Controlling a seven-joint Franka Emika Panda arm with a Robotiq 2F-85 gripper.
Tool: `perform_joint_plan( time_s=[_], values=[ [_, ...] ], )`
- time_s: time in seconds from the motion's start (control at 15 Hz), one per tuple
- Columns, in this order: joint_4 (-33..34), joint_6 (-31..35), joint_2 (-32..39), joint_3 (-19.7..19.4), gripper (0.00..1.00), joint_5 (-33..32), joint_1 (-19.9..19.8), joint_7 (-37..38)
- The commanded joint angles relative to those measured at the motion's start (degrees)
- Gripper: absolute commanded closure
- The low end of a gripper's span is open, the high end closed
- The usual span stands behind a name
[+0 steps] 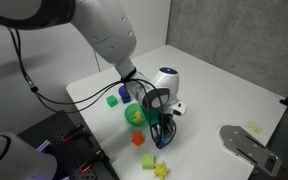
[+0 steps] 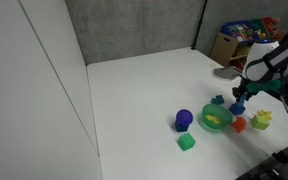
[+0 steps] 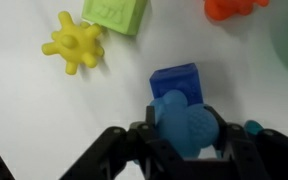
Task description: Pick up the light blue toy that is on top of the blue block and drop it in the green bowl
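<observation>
the gripper [image 3: 189, 130] pinches the light blue toy [image 3: 187, 118] from both sides, its fingers pressed to the knobby flanks for a centred hold. the toy sits over the blue block [image 3: 174, 78]; whether they touch cannot be told. the green bowl [image 2: 219, 126] lies near, so the transfer should be short.

A white table [image 1: 219, 90] fills the scene, and its plain top is evenly lit. Behind it stands a grey wall [image 1: 234, 30] with a rough surface. In an exterior view a white panel [image 2: 24, 90] closes one side, and a brown box [image 2: 227, 47] with colourful packets stands in the far corner.
</observation>
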Motion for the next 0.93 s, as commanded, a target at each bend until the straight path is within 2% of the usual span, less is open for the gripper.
perform_joint_plan(
  time_s=[0.0,0.13,0.4,0.67,0.87],
  values=[
    [0.25,-2.67,-1.44,-0.94,0.77,0.21,2.64,-1.34],
    [-1.16,-2.79,-3.2,-0.73,0.83,-0.6,4.84,-1.02],
    [-2.42,-3.54,-6.98,0.13,0.87,-1.31,9.52,-0.3],
    [-4.4,-4.75,-11.95,1.61,0.88,-2.24,13.39,-0.17],
    [-6.77,-6.66,-15.77,3.76,0.88,-2.69,14.62,-0.82]
  ],
)
